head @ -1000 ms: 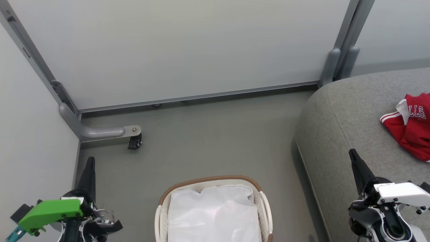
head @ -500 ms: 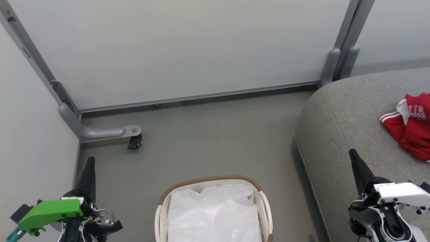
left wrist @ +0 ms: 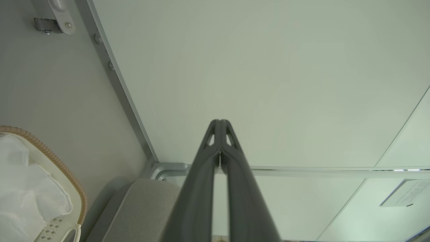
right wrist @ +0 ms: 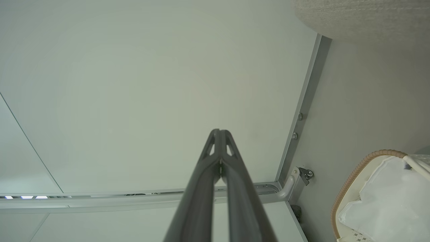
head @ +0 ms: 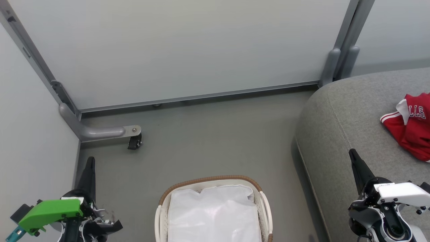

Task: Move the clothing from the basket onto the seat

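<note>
Both claws are pinched fully closed and empty: left gripper [head: 90, 161] low left over the floor [head: 208, 134] by the wall panel [head: 30, 141], right gripper [head: 352, 154] low right over the seat [head: 349, 114] near its left edge, both pointing up-frame. The clothing [head: 411, 131], red with white stripes and dark "LLS" letters, lies crumpled on the seat top toward its right, cut by the frame edge, well apart from both grippers. The basket [head: 210, 178] sits on the floor between the grippers, near the seat's left edge, white liner [head: 215, 211] bunched inside.
</note>
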`<state>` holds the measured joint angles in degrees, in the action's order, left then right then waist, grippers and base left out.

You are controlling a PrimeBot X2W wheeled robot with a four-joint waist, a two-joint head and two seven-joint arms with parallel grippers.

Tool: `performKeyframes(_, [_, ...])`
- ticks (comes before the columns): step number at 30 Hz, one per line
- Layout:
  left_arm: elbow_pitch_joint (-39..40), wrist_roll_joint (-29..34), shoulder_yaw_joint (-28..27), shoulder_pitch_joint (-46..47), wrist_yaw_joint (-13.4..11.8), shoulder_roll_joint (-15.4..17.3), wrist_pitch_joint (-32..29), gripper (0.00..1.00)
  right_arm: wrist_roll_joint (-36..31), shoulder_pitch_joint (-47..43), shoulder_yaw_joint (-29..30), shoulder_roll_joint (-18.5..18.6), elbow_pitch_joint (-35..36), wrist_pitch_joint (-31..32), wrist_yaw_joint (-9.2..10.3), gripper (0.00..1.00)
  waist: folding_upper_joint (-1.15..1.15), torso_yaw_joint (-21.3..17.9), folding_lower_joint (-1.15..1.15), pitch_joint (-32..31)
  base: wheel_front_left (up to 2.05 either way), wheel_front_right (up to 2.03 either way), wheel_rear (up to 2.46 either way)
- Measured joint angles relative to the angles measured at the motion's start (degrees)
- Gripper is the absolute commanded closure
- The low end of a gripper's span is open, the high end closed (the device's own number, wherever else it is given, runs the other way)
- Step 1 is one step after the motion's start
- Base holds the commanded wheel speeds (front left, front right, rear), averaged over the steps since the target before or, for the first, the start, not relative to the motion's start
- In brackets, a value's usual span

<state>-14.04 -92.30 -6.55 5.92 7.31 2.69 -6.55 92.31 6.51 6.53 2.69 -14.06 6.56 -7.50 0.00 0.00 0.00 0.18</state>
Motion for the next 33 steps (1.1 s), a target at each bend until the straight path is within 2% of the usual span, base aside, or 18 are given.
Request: performKeyframes(33, [0.0, -0.01, 0.01, 0.0, 0.0, 0.0, 0.0, 1.0, -0.01, -0.01, 0.0, 0.0, 0.01, 0.0, 0.0, 1.0, 0.0, 0.0, 0.0, 0.0, 0.0, 0.0, 0.0])
